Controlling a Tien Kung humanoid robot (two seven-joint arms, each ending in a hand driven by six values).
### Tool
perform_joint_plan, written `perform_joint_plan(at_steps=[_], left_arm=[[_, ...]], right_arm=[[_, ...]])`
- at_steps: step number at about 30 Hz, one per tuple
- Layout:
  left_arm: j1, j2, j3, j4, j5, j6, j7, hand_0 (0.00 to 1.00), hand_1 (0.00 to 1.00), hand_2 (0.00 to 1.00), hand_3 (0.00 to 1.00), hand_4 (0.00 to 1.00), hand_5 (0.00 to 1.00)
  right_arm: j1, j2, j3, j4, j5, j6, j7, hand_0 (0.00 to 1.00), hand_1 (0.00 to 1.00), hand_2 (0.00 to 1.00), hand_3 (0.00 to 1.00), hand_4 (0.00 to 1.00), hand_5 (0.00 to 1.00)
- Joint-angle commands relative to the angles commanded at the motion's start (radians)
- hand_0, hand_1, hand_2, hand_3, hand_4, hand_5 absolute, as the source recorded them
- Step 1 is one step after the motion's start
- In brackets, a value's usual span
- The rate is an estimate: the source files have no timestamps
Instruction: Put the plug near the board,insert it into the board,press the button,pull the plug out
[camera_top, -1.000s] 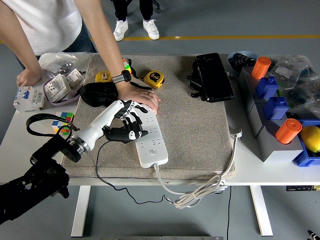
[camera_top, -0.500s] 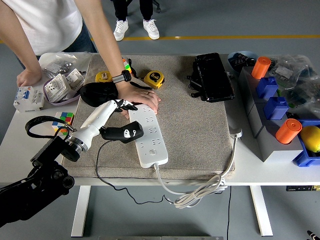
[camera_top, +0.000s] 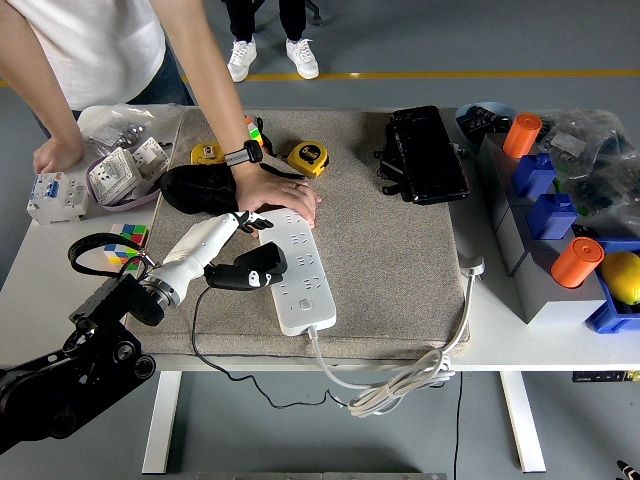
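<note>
the long white plastic power strip (camera_top: 297, 269) lies on the grey felt mat (camera_top: 380, 250) on the white table (camera_top: 30, 270). the chunky black plug with its thin black cord (camera_top: 245, 275) sits on the strip, over the left holes near the middle. it looks pushed into a hole.

the robot's left hand (camera_top: 250, 220) is at the far left corner of the strip, just above the plug. its black fingers are loose and hold nothing.

a person's hand with a black wrist watch (camera_top: 283, 198) presses flat on the far end of the strip. two yellow tape measures (camera_top: 307, 157) sit near that hand. a colourful cube (camera_top: 127, 240) is on the table at the left.
</note>
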Motion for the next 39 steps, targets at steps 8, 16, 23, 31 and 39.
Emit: perform_joint_plan(at_steps=[8,16,23,31,39], left_arm=[[-0.01,-0.009,0.024,0.029,-0.008,0.02,-0.004,0.662,0.644,0.649,0.681,0.998,0.256],[-0.023,-0.019,0.036,0.046,-0.002,0.018,0.019,0.582,0.6,0.582,0.603,0.996,0.17],[-0.028,-0.029,0.047,0.056,0.0,0.032,0.014,0.527,0.551,0.573,0.581,0.93,0.085],[-0.042,-0.038,0.055,0.069,0.015,0.056,-0.004,0.408,0.507,0.525,0.551,0.851,0.028],[-0.051,-0.051,0.059,0.079,0.056,0.045,0.015,0.356,0.486,0.51,0.552,0.836,0.01]], right_arm=[[0.002,-0.001,-0.002,0.001,0.0,0.0,0.0,0.622,0.674,0.677,0.566,0.844,0.483],[0.0,-0.003,-0.001,0.002,-0.001,-0.001,0.0,0.622,0.674,0.677,0.566,0.844,0.483],[-0.002,-0.001,-0.002,0.002,0.0,-0.001,0.001,0.622,0.674,0.677,0.565,0.844,0.483],[-0.003,0.001,0.004,0.002,-0.001,-0.001,0.001,0.621,0.674,0.677,0.565,0.843,0.484],[-0.004,0.002,0.004,0.002,0.0,-0.001,0.001,0.621,0.674,0.677,0.565,0.844,0.485]])
